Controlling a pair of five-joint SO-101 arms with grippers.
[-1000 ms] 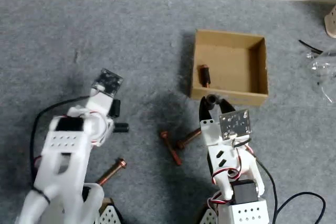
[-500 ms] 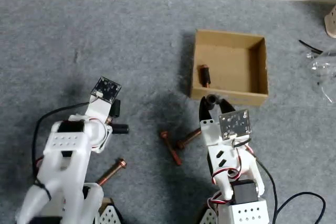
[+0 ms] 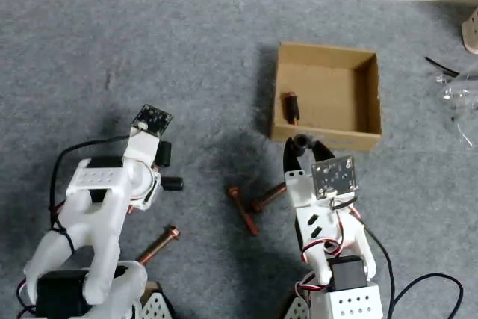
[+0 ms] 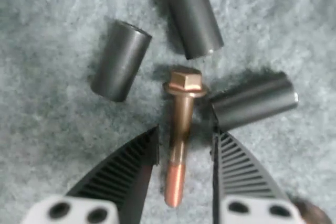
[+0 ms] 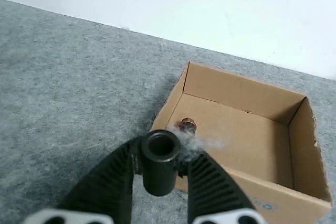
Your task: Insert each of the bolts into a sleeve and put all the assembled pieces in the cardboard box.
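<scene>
Three dark sleeves lie loose on the grey worktop (image 3: 149, 50) beneath the left arm, fanned around the hexagonal head of a copper bolt (image 4: 184, 85). The near sleeve (image 4: 254, 100) lies crosswise just beside the bolt's shank, the far sleeve (image 4: 193, 13) points away beyond the head, and the side sleeve (image 4: 121, 60) sits tilted on the other side, apart from the bolt. The left gripper (image 4: 184, 135) is released, one finger on each side of the shank with a gap either way and one fingertip close to the near sleeve's end. In the high view two black sleeves show beside that arm; which of the three they are cannot be told. A lone bolt (image 3: 159, 244) lies on the worktop near the left arm's base. Between the two arms, a longer bolt (image 3: 243, 211) and a shorter bolt (image 3: 267, 198) rest touching in a V. The right gripper (image 5: 163, 153) is clenched on a held sleeve (image 5: 157, 177), whose open bore faces the wrist camera, and it sits at the near wall of the cardboard box (image 3: 326, 140). Inside the box, one assembled piece (image 3: 290, 106), a bolt in its sleeve, lies along the wall on the left arm's side.
</scene>
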